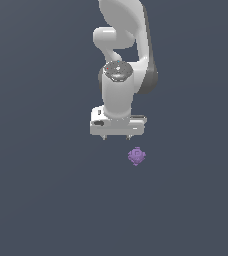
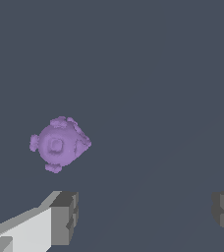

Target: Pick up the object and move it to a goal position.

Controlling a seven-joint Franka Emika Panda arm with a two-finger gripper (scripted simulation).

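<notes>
your gripper (image 1: 116, 137) hangs released, jaws wide, clear of the purple object (image 1: 136, 156). object lies off-centre, so you likely need to realign before descending.

No readable text, labels or numbers.
</notes>
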